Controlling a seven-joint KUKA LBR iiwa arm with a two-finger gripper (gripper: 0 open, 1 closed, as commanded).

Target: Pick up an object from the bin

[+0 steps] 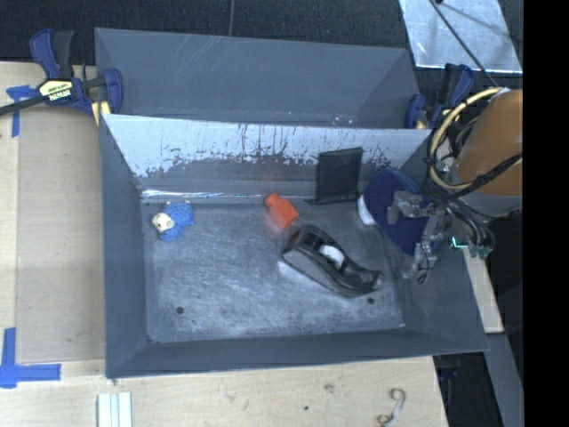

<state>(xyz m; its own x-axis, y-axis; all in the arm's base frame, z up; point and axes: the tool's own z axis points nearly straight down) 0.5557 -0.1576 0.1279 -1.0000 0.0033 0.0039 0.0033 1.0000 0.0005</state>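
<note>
Blob (389, 210), blue and rounded, sits by the right wall of the bin (124, 274), and my pincer (423, 265) hangs just beside it. Wide or narrow, can't tell. Looks like the approach step, nothing gripped yet. Next I'd line up over it and drop. Robot parts cover some of the blob. Tape dispenser (329, 261) lies near.

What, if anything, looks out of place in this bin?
One thing: the black flat square stands propped against the bin's back wall instead of lying on the floor like the black tape dispenser and orange piece. That wall also shows dark scrape streaks.
</note>
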